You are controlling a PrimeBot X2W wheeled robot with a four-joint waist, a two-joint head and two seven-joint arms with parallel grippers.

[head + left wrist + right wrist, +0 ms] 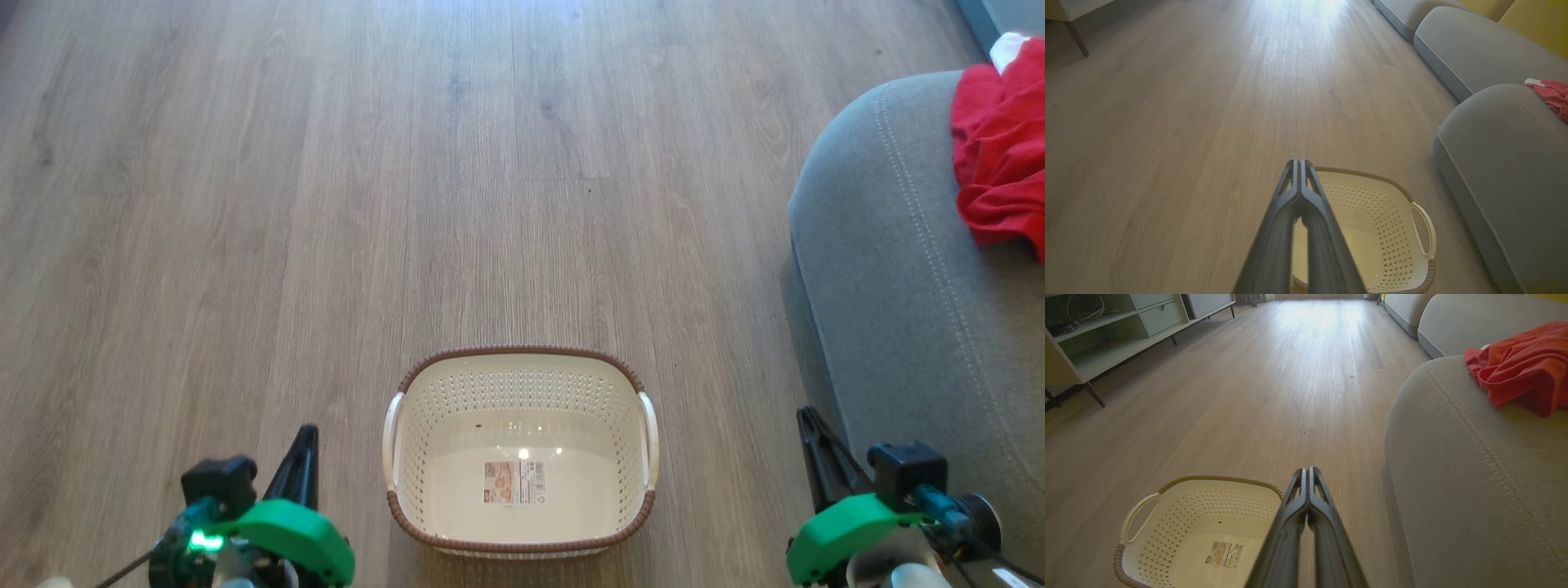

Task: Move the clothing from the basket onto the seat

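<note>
No clothing [1000, 163] left in basket [522, 384]; it lies on seat [890, 286]; left gripper [304, 445], right gripper [810, 425] closed, empty. Looks finished.

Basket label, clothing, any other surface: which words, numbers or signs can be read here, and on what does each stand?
Paper label on the basket bottom: print and a barcode, too small to read.
Red clothing on the seat: no lettering shows.

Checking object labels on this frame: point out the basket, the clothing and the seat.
basket [522, 390]: head view, on its perforated far wall.
clothing [1000, 167]: head view, on the middle of the red fabric heap.
seat [886, 286]: head view, on bare grey upholstery near the rounded edge.
</note>
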